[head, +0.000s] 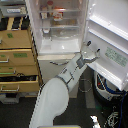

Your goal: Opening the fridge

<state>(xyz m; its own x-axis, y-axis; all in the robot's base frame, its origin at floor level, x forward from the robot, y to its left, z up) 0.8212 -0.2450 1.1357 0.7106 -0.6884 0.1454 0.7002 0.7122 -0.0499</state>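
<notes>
I am holding my gripper (93, 54) against the inner lower edge of the fridge door (111, 35); whether its fingers are spread or closed I cannot tell at this resolution. The door is standing swung wide toward the exterior view's right, exposing lit shelves in the fridge (59, 30) at the far centre. In my judgement the opening is nearly complete; I should be pushing steadily outward along the door's arc, keeping contact low. To the left, a wooden drawer cabinet (17, 55) is standing with drawers partly out. Near right, a round machine with cables is sitting below the door and could obstruct my arm (62, 80).
</notes>
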